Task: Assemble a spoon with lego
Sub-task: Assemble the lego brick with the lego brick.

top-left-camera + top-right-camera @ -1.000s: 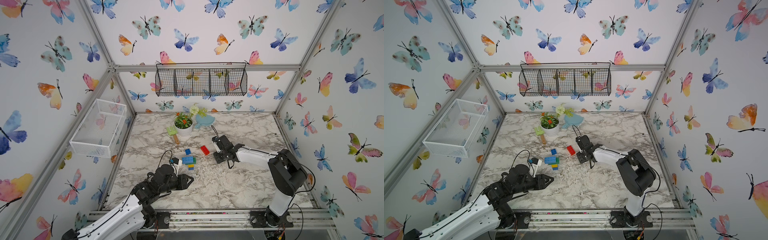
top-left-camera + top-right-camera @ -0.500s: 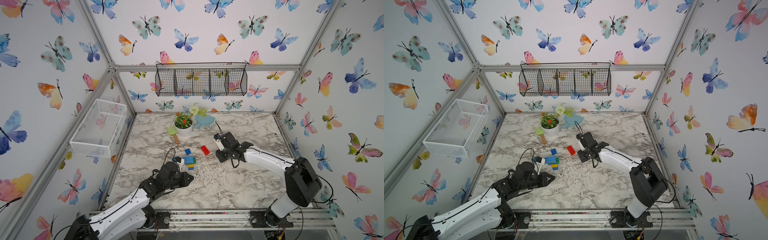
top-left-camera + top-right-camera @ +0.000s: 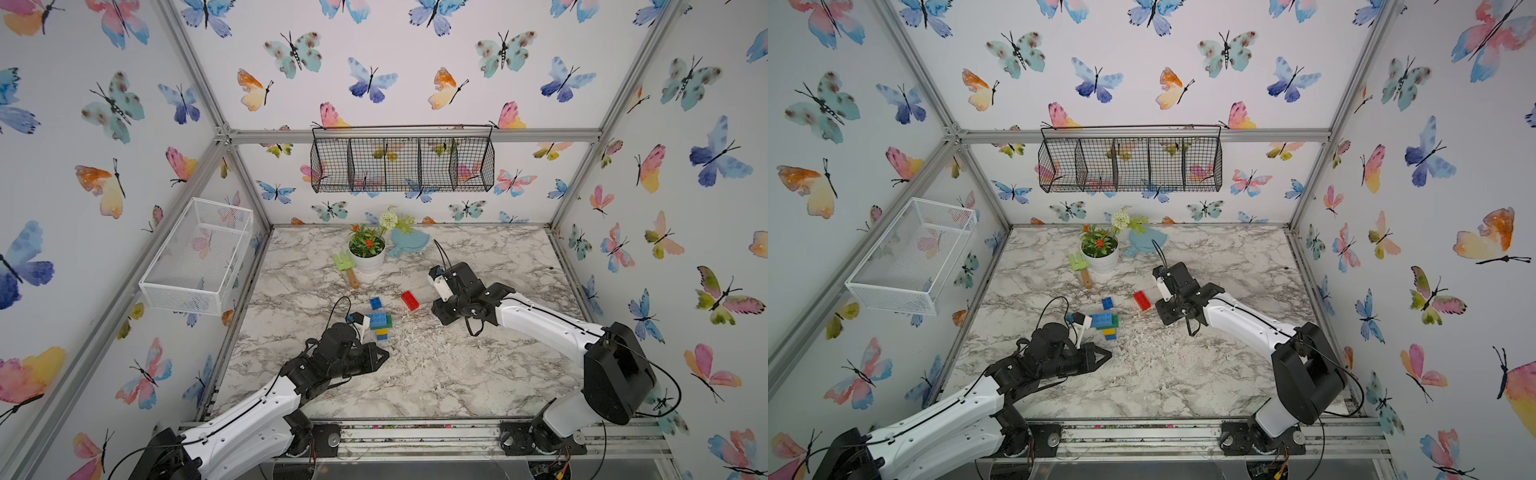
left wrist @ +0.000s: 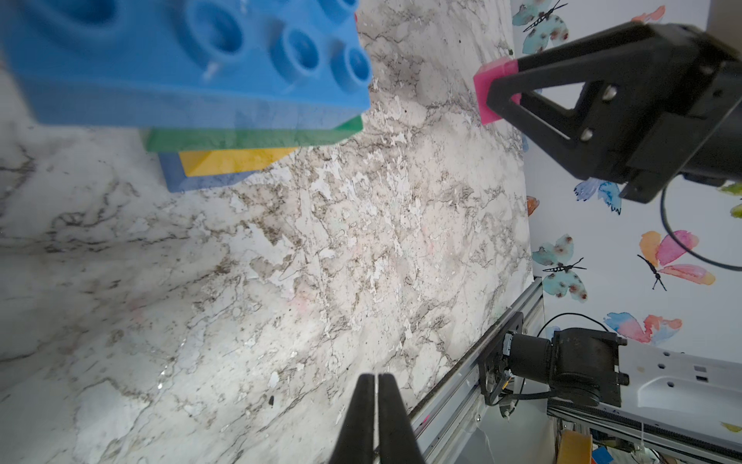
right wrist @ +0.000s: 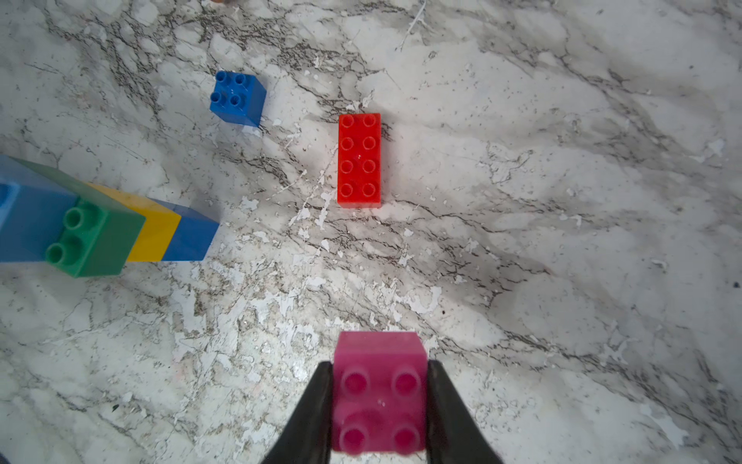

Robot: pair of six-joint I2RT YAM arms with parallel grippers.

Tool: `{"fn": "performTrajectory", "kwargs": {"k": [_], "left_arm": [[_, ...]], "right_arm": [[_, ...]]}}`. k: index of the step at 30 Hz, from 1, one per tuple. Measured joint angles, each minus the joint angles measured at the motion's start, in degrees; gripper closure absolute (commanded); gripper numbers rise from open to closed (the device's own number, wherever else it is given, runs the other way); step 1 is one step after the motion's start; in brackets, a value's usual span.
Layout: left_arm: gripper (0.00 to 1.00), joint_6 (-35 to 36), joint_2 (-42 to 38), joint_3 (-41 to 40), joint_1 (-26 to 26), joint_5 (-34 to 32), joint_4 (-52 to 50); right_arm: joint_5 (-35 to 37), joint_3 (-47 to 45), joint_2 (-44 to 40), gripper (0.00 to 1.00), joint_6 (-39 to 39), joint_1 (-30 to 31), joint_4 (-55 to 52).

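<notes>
In both top views the partly built spoon [image 3: 379,322] stood on the marble tabletop [image 3: 457,374] a little left of the frame's centre. It was a short stack with dark blue at the foot, then yellow, green and a light-blue brick on top. A loose dark blue brick [image 3: 375,303] sat just above it in the frame. A red brick [image 3: 409,300] lay to the stack's upper right, apart from both. The left tool [image 3: 385,357] pointed toward the right of the frame just below the spoon, near it but not touching, its jaws pressed together on nothing. The right tool [image 3: 441,313] hung just right of the red brick; its load could not be made out from above. A potted plant [image 3: 368,259], a green rake [image 3: 343,262] and a pale-blue dish [image 3: 409,243] stood at the back, upper centre.

From the left wrist, that tool's two fingers [image 4: 359,422] met with no gap over bare marble. The spoon loomed close and blurred. Across the tabletop the right tool pinched a pink brick [image 4: 482,92] at its tips.

From the right wrist, the right tool was clamped on the pink brick, studs toward the camera. The red brick lay ahead of it, studs up, with the loose dark blue brick beyond. The spoon stood off to one side with two green studs uncovered.
</notes>
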Motion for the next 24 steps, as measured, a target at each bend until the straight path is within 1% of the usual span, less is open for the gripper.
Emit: {"fn": "performTrajectory", "kwargs": {"k": [6, 12, 18, 24], "left_arm": [[0.92, -0.2, -0.1, 0.0, 0.5, -3.2, -2.9], [0.92, -0.6, 0.4, 0.1, 3.7, -6.0, -2.8], [0.92, 0.0, 3.1, 3.0, 7.2, -6.1, -1.9], [0.92, 1.9, 6.2, 5.7, 9.4, -5.9, -1.5]], "right_arm": [[-0.9, 0.0, 0.0, 0.93, -0.5, 0.0, 0.0], [-1.8, 0.0, 0.0, 0.93, -0.5, 0.0, 0.0], [-2.5, 0.0, 0.0, 0.93, -0.5, 0.0, 0.1], [-3.5, 0.0, 0.0, 0.93, -0.5, 0.0, 0.1]]}}
